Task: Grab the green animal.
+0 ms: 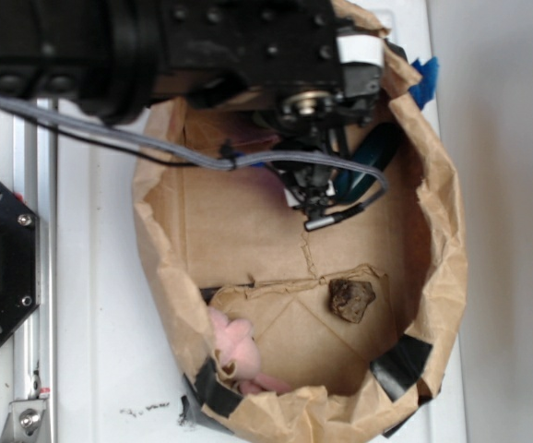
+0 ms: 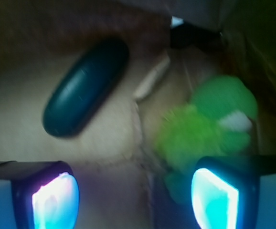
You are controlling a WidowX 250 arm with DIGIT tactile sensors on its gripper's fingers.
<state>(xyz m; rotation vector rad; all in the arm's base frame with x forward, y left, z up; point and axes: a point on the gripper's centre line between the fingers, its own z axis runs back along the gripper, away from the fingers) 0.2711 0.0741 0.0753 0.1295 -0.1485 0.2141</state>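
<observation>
The hand (image 2: pixel 135 198), fingers apart, hovers over one green animal (image 2: pixel 200 131) and one dark capsule (image 2: pixel 85 87).

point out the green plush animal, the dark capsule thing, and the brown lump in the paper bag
green animal (image 2: pixel 190 136), wrist view, on its fuzzy lime body.
dark green capsule (image 2: pixel 85 88), wrist view, on the middle of its glossy side.
brown lump (image 1: pixel 351 300), exterior view, on its top face.

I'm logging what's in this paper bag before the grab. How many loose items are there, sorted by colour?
Green: 2, the green animal and a dark green capsule
Pink: 1, a plush toy
Brown: 1, a rocklike lump
Total: 4. More may be hidden under the arm.
</observation>
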